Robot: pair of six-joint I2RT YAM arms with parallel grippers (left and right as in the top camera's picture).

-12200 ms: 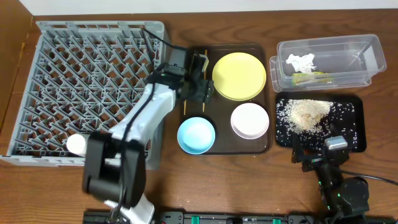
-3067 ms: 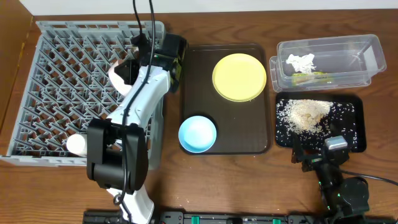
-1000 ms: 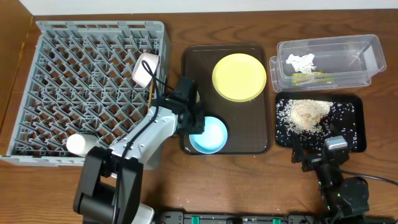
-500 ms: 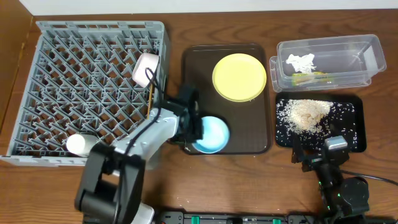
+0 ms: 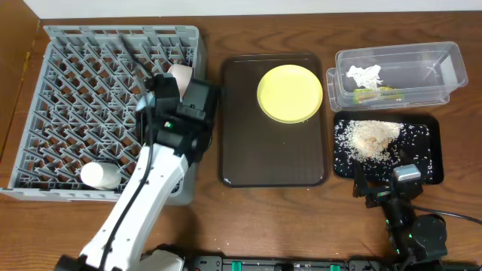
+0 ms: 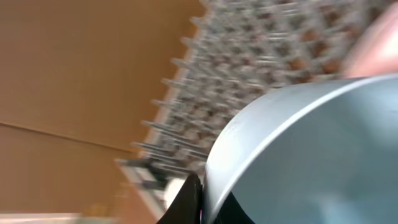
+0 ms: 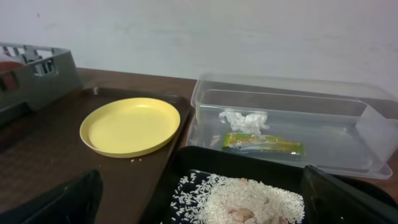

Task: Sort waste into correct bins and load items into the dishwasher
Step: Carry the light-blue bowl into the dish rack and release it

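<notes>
My left gripper (image 6: pixel 200 202) is shut on the rim of the light blue bowl (image 6: pixel 311 155), which fills the left wrist view above the grey dish rack (image 6: pixel 249 62). Overhead, the left arm (image 5: pixel 181 113) reaches over the right side of the rack (image 5: pixel 75 113) and hides the bowl. A white bowl (image 5: pixel 179 75) lies tipped in the rack beside it. The yellow plate (image 5: pixel 290 92) sits on the brown tray (image 5: pixel 271 158). My right gripper (image 7: pixel 205 208) is open and low in front of the rice (image 7: pixel 249 199) on the black tray (image 7: pixel 205 158).
The clear tub (image 5: pixel 395 75) at the back right holds the white paper scrap (image 5: pixel 365 74) and the green-and-orange wrapper (image 5: pixel 373 92). Another white item (image 5: pixel 98 175) lies at the middle of the rack's front edge. Stray grains dot the brown tray near the plate.
The left gripper closed on the blue bowl's rim on the brown tray, lifted it and carried it left over the rack. The right arm has stayed still.
</notes>
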